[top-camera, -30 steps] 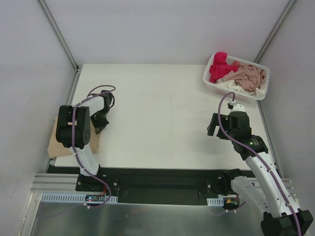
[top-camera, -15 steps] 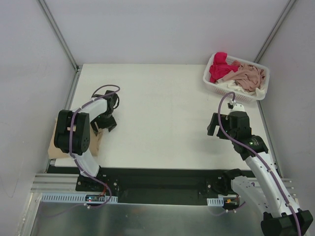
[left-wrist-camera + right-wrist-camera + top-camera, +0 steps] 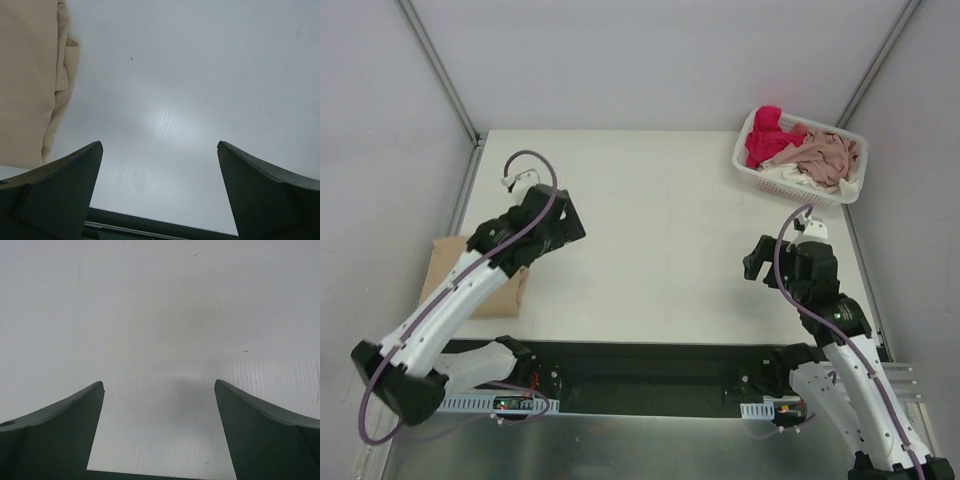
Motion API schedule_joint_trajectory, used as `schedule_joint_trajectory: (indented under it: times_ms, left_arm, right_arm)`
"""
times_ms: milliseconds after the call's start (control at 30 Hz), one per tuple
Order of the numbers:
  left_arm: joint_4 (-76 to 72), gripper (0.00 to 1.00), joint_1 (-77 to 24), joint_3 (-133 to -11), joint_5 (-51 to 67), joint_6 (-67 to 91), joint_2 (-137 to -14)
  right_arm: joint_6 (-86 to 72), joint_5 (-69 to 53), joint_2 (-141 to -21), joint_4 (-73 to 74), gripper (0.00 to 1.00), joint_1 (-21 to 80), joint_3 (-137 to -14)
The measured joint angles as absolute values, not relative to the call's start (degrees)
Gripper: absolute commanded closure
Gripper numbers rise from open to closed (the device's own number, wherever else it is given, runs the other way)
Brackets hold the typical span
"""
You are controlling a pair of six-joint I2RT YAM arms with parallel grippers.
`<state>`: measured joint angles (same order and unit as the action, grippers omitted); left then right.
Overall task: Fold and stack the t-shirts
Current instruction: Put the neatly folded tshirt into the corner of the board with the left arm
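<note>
Hovering over the flat white bench point(image 3: 660, 250), stretched from the near left corner toward the middle: white and black left arm point(image 3: 470, 290). Left jaws spread wide, with nothing between them; from the left wrist, only bare bench surface in the gap. Just beside the left jaws, a large tan-beige cloth t-shirt point(image 3: 445, 258), folded flat at the left edge of the bench and partly hidden under the arm when seen from above. In the wrist view the same t-shirt point(image 3: 30, 75) at the upper left, not touching the jaws. On the right side of the bench, white and black right arm point(image 3: 840, 330). Right jaws also wide apart above bare bench, holding nothing. At the far right corner of the bench, a white plastic lattice basket point(image 3: 770, 181), close behind the right arm's wrist. Inside it, heaped and unfolded: bright red-pink t-shirt point(image 3: 765, 140) on the left, dusty pink t-shirt point(image 3: 825, 155) on the right, some white cloth point(image 3: 783, 172) under them near the front wall.
</note>
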<state>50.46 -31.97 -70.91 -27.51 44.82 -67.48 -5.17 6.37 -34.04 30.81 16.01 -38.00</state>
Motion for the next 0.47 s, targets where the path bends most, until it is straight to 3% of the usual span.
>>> schedule_joint_trajectory:
  times_ms: [267, 467]
  left_arm:
    - [33.15, 0.01, -32.67, -41.52, -18.26, 40.23, -46.33]
    - [27.81, 0.01, -32.67, -38.41, -14.98, 38.81, -44.29]
  right_arm:
    - [-7.9, 6.72, -25.61, 30.0, 0.03, 15.99, -32.47]
    - [-8.8, 7.68, -24.12, 30.39, 0.03, 15.99, -31.31]
